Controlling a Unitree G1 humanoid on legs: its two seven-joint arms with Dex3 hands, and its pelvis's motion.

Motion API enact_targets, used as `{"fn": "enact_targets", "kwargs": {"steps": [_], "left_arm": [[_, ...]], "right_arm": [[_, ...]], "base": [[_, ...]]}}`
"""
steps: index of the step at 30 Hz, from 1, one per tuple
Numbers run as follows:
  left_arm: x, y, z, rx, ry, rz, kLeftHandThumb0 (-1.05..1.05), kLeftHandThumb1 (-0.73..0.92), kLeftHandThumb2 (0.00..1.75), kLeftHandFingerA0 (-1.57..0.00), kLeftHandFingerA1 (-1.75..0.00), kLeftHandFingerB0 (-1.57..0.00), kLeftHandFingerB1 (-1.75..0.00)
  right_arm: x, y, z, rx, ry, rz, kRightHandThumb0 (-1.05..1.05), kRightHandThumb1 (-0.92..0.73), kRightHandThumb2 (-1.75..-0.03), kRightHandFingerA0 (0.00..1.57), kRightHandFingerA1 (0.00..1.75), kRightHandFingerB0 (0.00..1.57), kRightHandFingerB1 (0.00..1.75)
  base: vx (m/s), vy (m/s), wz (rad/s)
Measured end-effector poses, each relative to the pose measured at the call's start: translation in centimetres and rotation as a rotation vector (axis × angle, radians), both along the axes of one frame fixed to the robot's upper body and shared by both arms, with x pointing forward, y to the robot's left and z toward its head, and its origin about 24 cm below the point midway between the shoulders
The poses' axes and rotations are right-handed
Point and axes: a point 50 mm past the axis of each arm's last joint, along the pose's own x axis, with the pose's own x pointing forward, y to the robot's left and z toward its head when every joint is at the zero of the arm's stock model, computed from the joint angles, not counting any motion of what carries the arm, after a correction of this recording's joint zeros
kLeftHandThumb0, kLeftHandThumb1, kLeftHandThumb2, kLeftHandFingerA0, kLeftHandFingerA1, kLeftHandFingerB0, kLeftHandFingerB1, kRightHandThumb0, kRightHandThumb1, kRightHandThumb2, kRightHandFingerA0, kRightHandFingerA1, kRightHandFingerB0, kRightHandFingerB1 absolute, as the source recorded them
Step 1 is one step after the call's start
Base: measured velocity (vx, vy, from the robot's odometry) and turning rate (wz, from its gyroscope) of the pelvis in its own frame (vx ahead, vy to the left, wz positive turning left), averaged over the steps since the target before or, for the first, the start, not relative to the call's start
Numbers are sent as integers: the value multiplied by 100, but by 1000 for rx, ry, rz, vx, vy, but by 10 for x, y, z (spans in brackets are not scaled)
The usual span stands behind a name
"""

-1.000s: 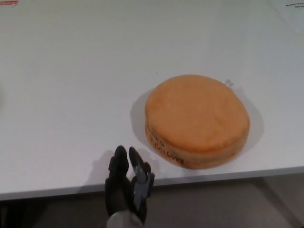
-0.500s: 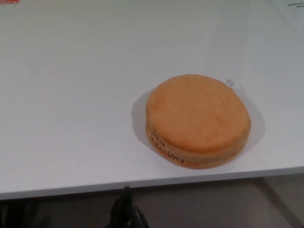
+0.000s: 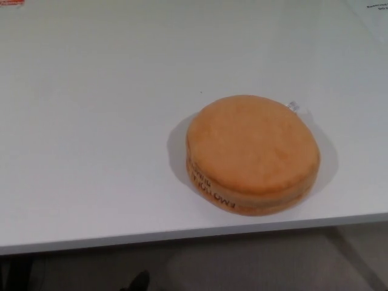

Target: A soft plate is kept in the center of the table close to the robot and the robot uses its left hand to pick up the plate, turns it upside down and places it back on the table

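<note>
The soft orange plate [image 3: 252,153] lies flat on the white table [image 3: 97,121], right of centre and close to the front edge. Its smooth rounded face is up, and dark lettering runs along its near side. A small white tag [image 3: 293,107] sticks out at its far rim. Only a dark tip of my left hand [image 3: 139,281] shows at the bottom of the head view, below the table's edge and well left of the plate. It touches nothing. My right hand is out of sight.
The table's front edge [image 3: 182,237] crosses the bottom of the picture, with grey floor beneath. A red label [image 3: 11,2] sits at the far left corner and a printed sheet [image 3: 374,8] at the far right.
My left hand has sunk from the table's front edge down below it, almost leaving the picture. The plate has not moved.
</note>
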Motion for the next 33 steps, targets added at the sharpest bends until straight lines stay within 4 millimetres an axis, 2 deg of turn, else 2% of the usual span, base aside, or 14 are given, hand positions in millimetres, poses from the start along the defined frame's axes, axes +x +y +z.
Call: {"fn": "enact_targets", "kwargs": {"steps": [1,4,5,13,14,17,18,19,20,21,22,24,25,33], "left_arm": [[-3,3,-1,9,1,5,-91,88,67,-16,-38,-18,-30],[-11,12,-6,35,8,13,-96,83,66,-10,-36,-15,-27],[-14,15,-7,45,12,17,-101,70,109,-3,-35,-13,-28],[-35,30,-16,56,28,40,-92,67,110,-4,-47,0,-35],[-38,32,-18,59,27,44,-93,85,66,-12,-37,-14,-27],[-42,37,-20,62,22,49,-91,86,68,-13,-37,-14,-25],[-43,39,-21,65,19,50,-39,40,104,-1,-51,0,-49],[-44,41,-22,67,16,52,-91,72,109,-6,-46,-2,-36],[-45,43,-23,70,13,54,-91,72,109,-6,-46,-2,-36],[-46,45,-25,75,12,55,-39,41,104,0,-51,0,-49],[-47,47,-26,78,9,56,-85,85,66,-15,-37,-17,-27],[-48,51,-28,84,1,57,-86,85,66,-15,-37,-17,-27],[-48,54,-29,87,-4,57,-38,43,105,0,-51,0,-49],[-48,65,-33,92,-65,27,-38,41,105,-1,-51,0,-49]], "right_arm": [[0,0,0,0,0,0,-64,-86,-66,46,45,28,33],[0,0,0,0,1,0,-65,-86,-66,46,44,27,32],[0,0,0,0,1,0,-65,-86,-66,47,44,27,32],[0,0,0,0,2,0,-64,-86,-66,46,44,27,32],[0,0,0,0,2,0,-63,-87,-66,46,44,27,31],[-1,0,0,0,3,-1,-64,-86,-66,46,44,27,32],[-1,0,0,0,3,-1,-63,-86,-66,45,44,27,32],[-1,0,0,1,4,-1,-63,-87,-66,45,44,27,32],[-1,0,-1,1,4,-1,-63,-87,-66,45,44,27,32],[-1,0,-1,1,5,-1,-62,-87,-66,45,44,27,32],[-1,0,-1,1,6,-1,-63,-87,-66,45,44,27,31],[-2,0,-1,1,8,-2,-63,-87,-66,46,45,28,32],[-3,0,-1,1,9,-2,-65,-87,-66,44,45,27,32],[-5,-1,-2,0,18,-4,-62,-87,-66,45,44,28,32]], "base": [[0,0,0],[0,0,0],[0,0,0],[0,0,0],[0,0,0],[0,0,0],[0,0,0],[0,0,0],[0,0,0],[0,0,0],[0,0,0],[0,0,0],[0,0,0],[0,0,0]]}}
